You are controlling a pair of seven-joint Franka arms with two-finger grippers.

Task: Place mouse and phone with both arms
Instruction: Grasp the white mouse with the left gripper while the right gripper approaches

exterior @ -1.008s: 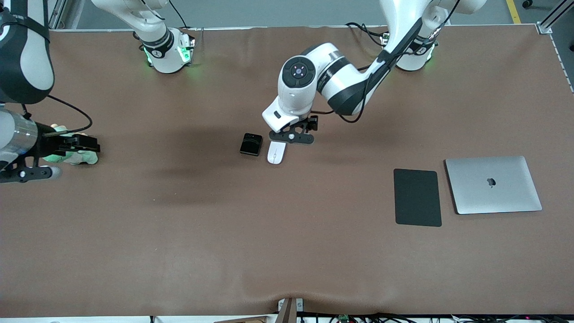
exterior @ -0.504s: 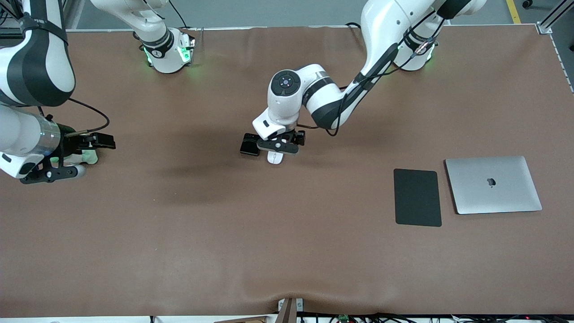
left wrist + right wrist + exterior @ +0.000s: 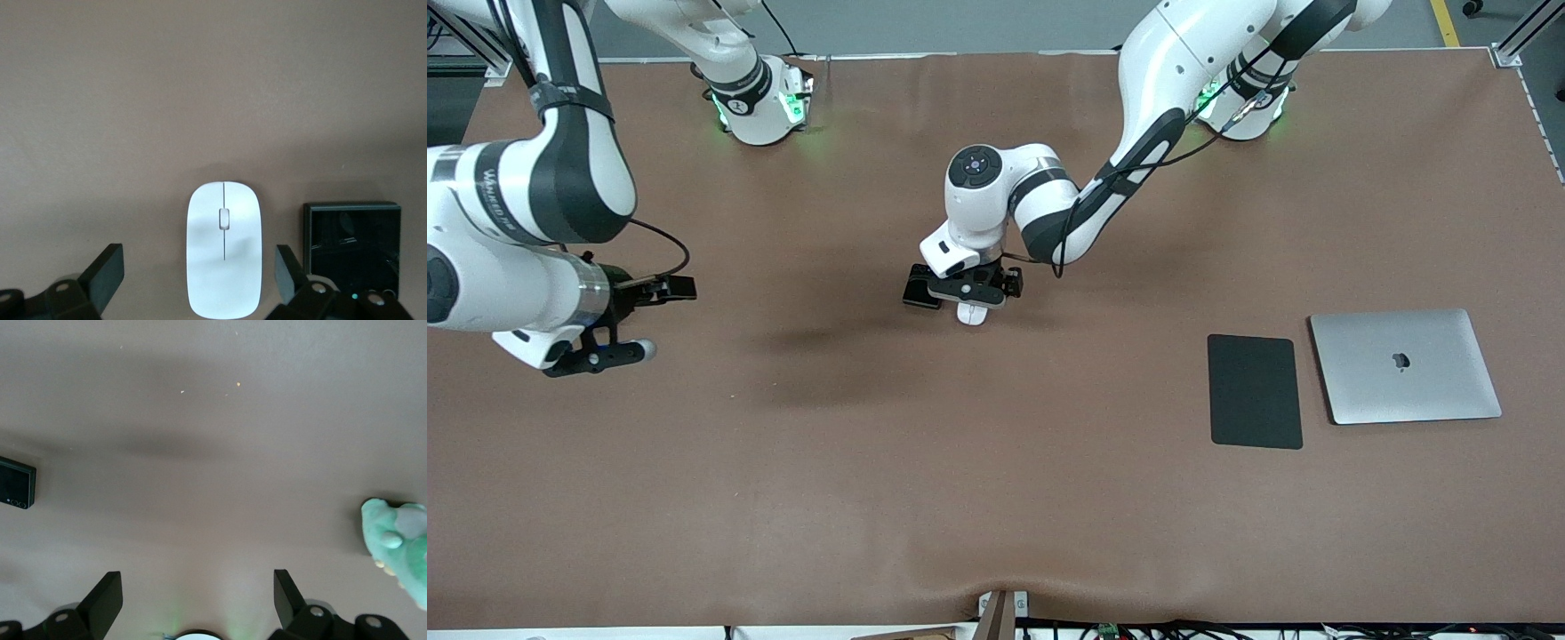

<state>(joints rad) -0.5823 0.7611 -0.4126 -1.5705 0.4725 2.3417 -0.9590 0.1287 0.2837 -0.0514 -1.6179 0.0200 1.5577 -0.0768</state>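
**Surfaces and finishes on the table**

The table (image 3: 996, 498) wears a matt brown cloth-like cover, faintly creased. The mouse (image 3: 223, 248) is smooth, glossy white plastic, while the phone (image 3: 352, 245) beside it is glossy black and mirror-like. Toward the left arm's end lie a matt black pad (image 3: 1255, 391) and a laptop (image 3: 1405, 365) with a satin silver metal look. A soft, fuzzy green plush toy (image 3: 399, 547) shows in the right wrist view. Both arms have glossy white shells with black bands.
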